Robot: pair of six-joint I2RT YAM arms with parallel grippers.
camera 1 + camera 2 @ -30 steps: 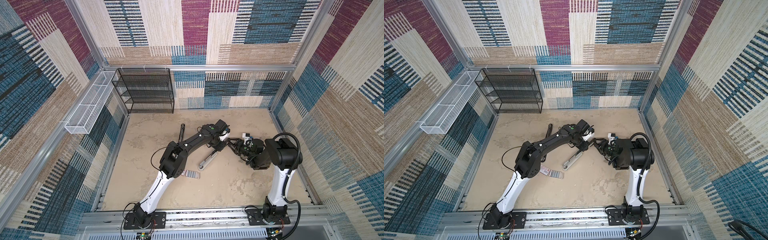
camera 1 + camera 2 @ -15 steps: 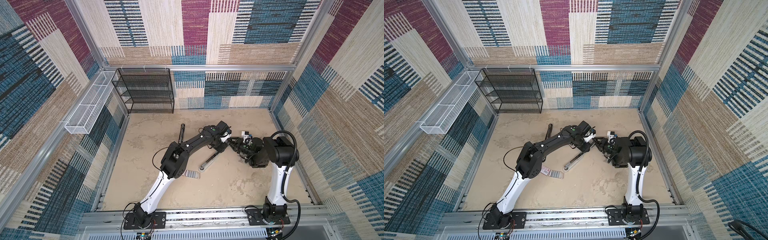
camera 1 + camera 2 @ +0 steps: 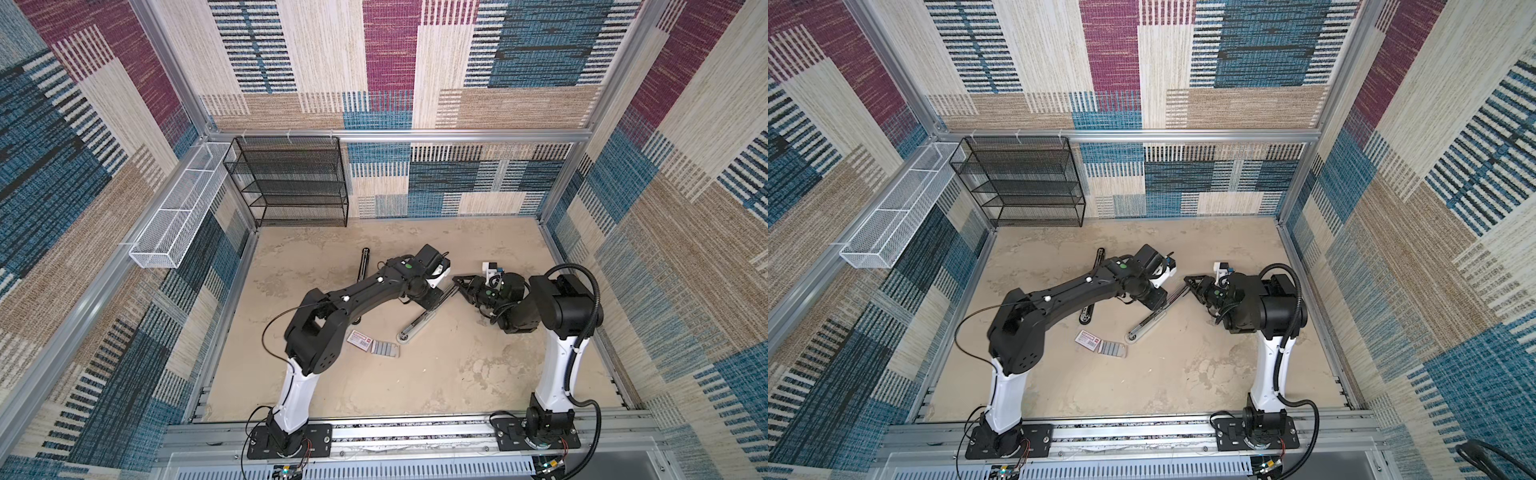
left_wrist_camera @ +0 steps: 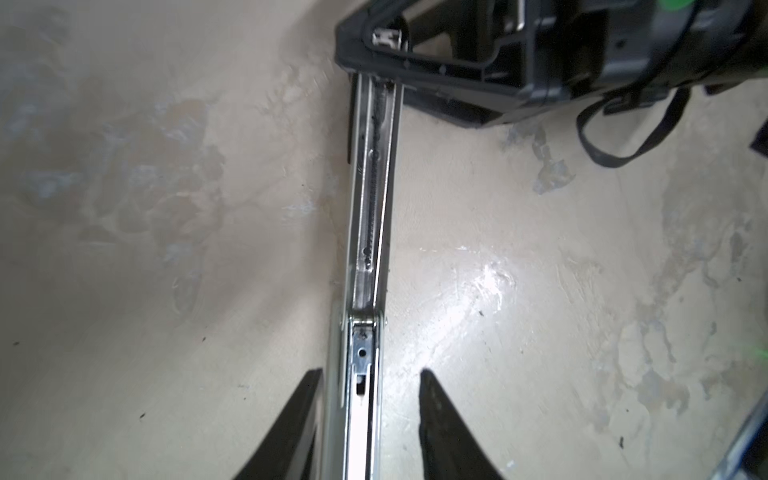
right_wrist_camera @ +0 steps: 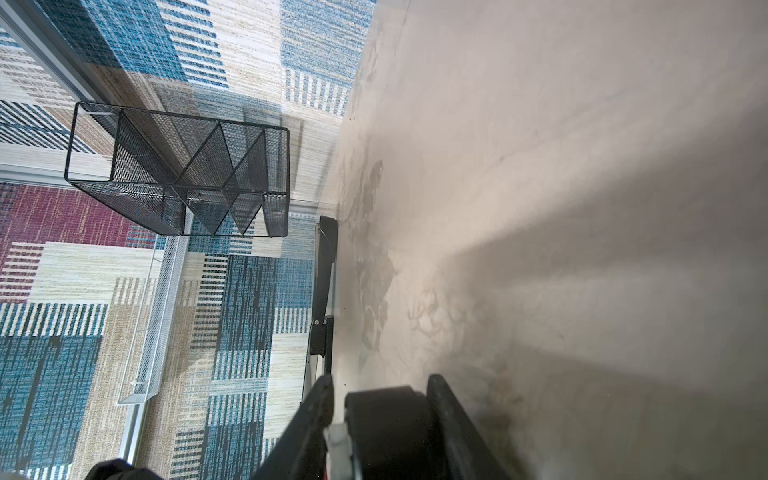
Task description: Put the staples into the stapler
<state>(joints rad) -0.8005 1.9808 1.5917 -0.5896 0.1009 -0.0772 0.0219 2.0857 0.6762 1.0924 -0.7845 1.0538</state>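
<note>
**Stapler channel straddled by left fingers; staples lying apart on the table**

The stapler's metal channel (image 3: 417, 323) has its far end raised off the table (image 3: 436, 386). In both top views it runs aslant between the two arms.

In the left wrist view the left fingers (image 4: 299, 424) stand apart, one on each side of the channel. One finger sits just beside its edge and the other is clearly off it, so there is no clamp.

The right fingers (image 5: 449, 424) are at the channel's far end. In the right wrist view they are parted, with a dark rounded body between them that is out of focus. I cannot tell whether they are gripping it.

The staples (image 3: 385, 348) are grey strips in rows in a small flat tray. The tray rests on the table near the channel's nearer end, just beside the left arm's elbow and well apart from both sets of fingers. A white box with a red label (image 3: 360, 338) touches the tray on the side away from the channel.
</note>
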